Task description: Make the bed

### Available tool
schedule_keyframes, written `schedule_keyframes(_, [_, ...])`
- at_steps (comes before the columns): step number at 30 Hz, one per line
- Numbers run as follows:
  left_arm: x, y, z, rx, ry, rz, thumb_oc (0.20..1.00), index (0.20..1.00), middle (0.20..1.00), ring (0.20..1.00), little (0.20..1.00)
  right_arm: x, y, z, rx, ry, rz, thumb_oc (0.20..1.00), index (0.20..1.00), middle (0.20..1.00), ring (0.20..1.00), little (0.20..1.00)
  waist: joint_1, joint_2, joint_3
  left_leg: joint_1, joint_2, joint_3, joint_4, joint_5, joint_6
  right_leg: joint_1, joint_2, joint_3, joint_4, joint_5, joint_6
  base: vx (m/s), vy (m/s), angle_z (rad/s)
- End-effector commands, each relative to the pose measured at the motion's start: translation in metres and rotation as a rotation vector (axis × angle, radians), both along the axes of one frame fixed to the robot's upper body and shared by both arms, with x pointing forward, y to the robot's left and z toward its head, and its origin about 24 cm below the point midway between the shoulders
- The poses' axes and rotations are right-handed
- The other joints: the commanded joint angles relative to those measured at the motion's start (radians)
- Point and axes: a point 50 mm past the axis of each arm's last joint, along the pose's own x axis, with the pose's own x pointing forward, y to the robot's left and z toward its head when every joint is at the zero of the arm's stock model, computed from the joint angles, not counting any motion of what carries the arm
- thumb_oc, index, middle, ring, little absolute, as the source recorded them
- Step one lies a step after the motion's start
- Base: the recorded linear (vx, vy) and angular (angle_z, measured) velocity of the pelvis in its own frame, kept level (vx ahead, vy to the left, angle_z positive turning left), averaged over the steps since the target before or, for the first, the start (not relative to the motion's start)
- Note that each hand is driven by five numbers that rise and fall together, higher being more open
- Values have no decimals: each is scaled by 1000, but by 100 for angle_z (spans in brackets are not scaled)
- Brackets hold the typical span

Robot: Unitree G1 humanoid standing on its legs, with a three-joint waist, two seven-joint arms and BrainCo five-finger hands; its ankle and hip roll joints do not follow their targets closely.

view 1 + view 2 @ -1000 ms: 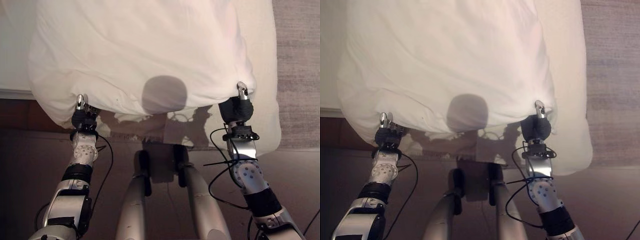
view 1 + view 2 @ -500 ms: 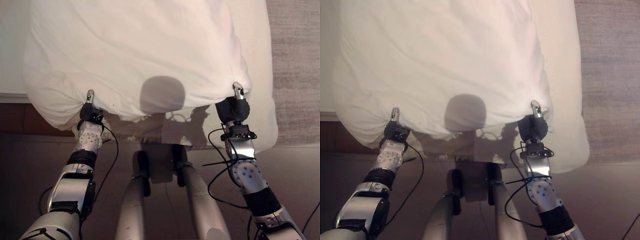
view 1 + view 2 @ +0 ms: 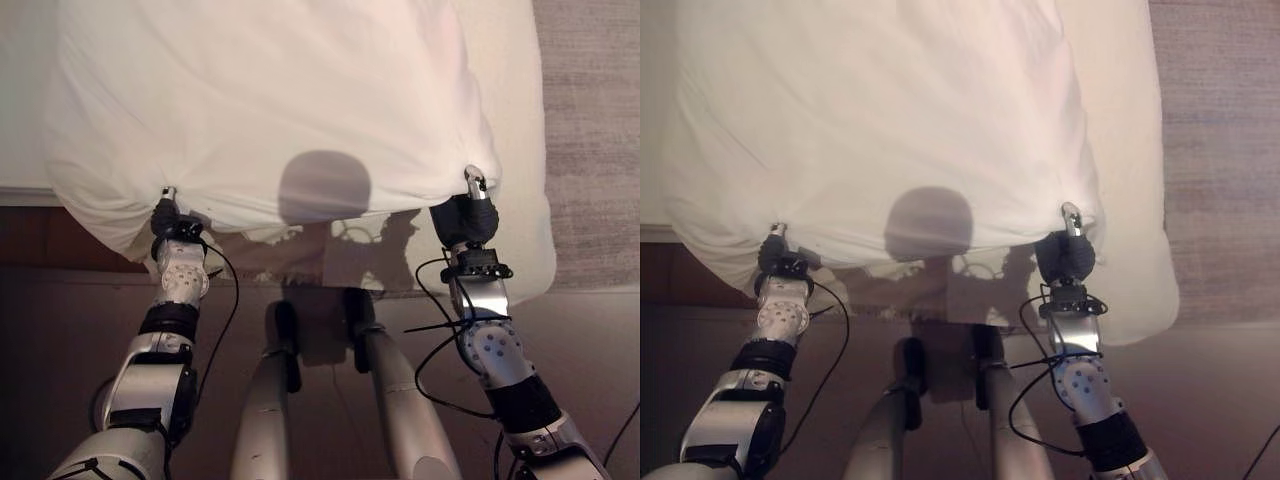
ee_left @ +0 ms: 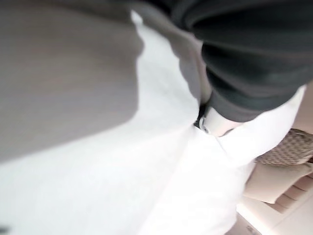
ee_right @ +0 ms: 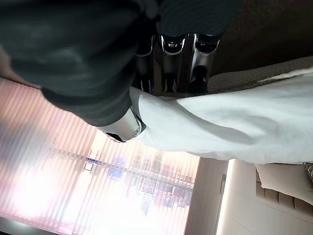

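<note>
A white duvet (image 3: 300, 90) lies puffed over the bed, its near edge lifted off the mattress at both corners. My left hand (image 3: 168, 215) sits at the near left corner, closing on the hem, and the cloth covers only its fingertips. In the left wrist view the duvet (image 4: 195, 186) bunches tight against the left hand (image 4: 254, 58). My right hand (image 3: 470, 212) holds the near right corner. In the right wrist view its curled fingers (image 5: 168, 49) and thumb (image 5: 124, 128) pinch a fold of the duvet (image 5: 234, 127).
A pale sheet (image 3: 25, 100) shows on the mattress at the left and hangs below the duvet at the right (image 3: 535, 230). Dark floor (image 3: 60, 300) lies near me and grey carpet (image 3: 595, 120) to the right. A patterned cushion (image 4: 286, 147) sits beyond the bed.
My left hand has moved slightly away from me and the duvet's left hem now drapes lower over it. The right hand has kept its hold in place.
</note>
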Motion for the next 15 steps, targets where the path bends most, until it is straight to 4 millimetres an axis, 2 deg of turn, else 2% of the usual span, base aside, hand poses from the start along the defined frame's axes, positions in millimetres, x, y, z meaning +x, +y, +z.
schedule_keyframes(1, [-13, 6, 4, -3, -124, 66, 200, 200, 200, 200, 200, -30, -18, 15, 9, -169, -110, 200, 200, 200, 200, 200, -41, 27, -94, -40, 11, -6, -49, 84, -54, 38, 39, 40, -82, 51, 54, -37, -136, 3])
schedule_keyframes(3, [-25, -1, 4, -31, -212, 74, 200, 200, 200, 200, 200, -29, -21, 14, 8, -166, -123, 200, 200, 200, 200, 200, -25, 7, -81, -34, 1, -30, -29, 101, -72, 77, 42, 29, -103, 47, 44, -58, -133, 11])
schedule_keyframes(4, [-34, -2, 2, -41, -248, 84, 200, 200, 200, 200, 200, -29, -21, 16, 19, -177, -130, 200, 200, 200, 200, 200, -1, -15, -75, -26, -31, -87, 6, 84, -76, 93, 39, 29, -108, 45, 41, -50, -50, 18])
schedule_keyframes(6, [-41, -4, 2, -54, -284, 89, 200, 200, 200, 200, 200, -29, -21, 18, 29, -191, -129, 200, 200, 200, 200, 200, 4, -22, -76, -13, -25, -109, -1, 81, -67, 95, 40, 28, -107, 43, 39, -25, -40, 4])
schedule_keyframes(8, [-50, -3, 5, -52, -330, 109, 200, 200, 200, 200, 200, -27, -26, 18, 39, -203, -143, 200, 200, 200, 200, 200, 12, -46, -71, 20, 34, -162, -20, 81, -59, 105, 42, 40, -103, 37, 38, -11, -27, 10])
schedule_keyframes(9, [-50, -3, 5, -52, -329, 109, 200, 200, 200, 200, 200, -27, -26, 18, 39, -203, -143, 200, 200, 200, 200, 200, 12, -46, -71, 21, 34, -162, -22, 82, -59, 105, 42, 40, -104, 38, 38, 9, 156, 13])
schedule_keyframes(10, [-62, 6, 13, -35, -371, 170, 200, 200, 200, 200, 200, -25, -27, 15, 62, -198, -147, 200, 200, 200, 200, 200, 45, -69, -56, 109, 125, -296, -179, 140, -66, 110, 61, 71, -87, 21, 47, 1, 142, 3])
schedule_keyframes(11, [-62, 5, 13, -35, -371, 171, 200, 200, 200, 200, 200, -25, -27, 15, 62, -199, -147, 200, 200, 200, 200, 200, 44, -69, -56, 112, 126, -297, -190, 150, -68, 109, 61, 71, -90, 26, 46, -1, 250, -31])
schedule_keyframes(13, [-71, 9, 22, 5, -412, 188, 200, 200, 200, 200, 200, -22, -35, 9, 79, -156, -182, 200, 200, 200, 200, 200, 60, -62, -51, 165, 227, -324, -311, 233, -95, 102, 32, 108, -53, 4, 70, -35, 393, -19])
schedule_keyframes(14, [-71, 9, 22, 5, -411, 187, 200, 200, 200, 200, 200, -22, -36, 9, 79, -156, -182, 200, 200, 200, 200, 200, 62, -62, -51, 169, 229, -322, -322, 242, -97, 100, 34, 110, -53, 7, 69, -57, 475, 9])
schedule_keyframes(15, [-72, 8, 24, 5, -418, 190, 200, 200, 200, 200, 200, -21, -40, 5, 74, -140, -207, 200, 200, 200, 200, 200, 68, -52, -50, 184, 242, -304, -341, 250, -107, 93, 19, 116, -47, 8, 82, -62, 372, 1])
